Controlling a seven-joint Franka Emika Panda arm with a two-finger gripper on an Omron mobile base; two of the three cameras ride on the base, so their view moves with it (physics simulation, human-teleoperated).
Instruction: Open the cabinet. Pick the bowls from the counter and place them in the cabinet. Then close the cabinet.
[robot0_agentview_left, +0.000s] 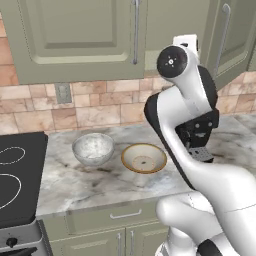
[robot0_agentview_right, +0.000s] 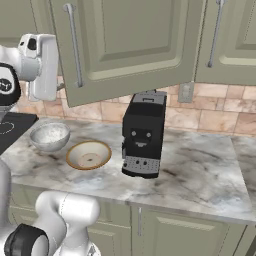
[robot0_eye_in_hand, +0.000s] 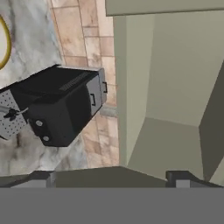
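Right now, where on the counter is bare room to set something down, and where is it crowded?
Free: the counter right of the coffee machine, and the front strip before the bowls. Crowded: the grey bowl and tan bowl sit close together between stovetop and coffee machine.

Coffee machine stands under the seemingly empty open cabinet.

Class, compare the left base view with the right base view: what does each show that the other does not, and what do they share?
Left base view alone: the wall outlet left of the bowls. Right base view alone: the black coffee machine and the counter stretching beyond it. Shared: part of the black stovetop, the speckled grey-white bowl, the tan bowl beside it, the olive-green cabinet with one door swung open, and the tile backsplash.
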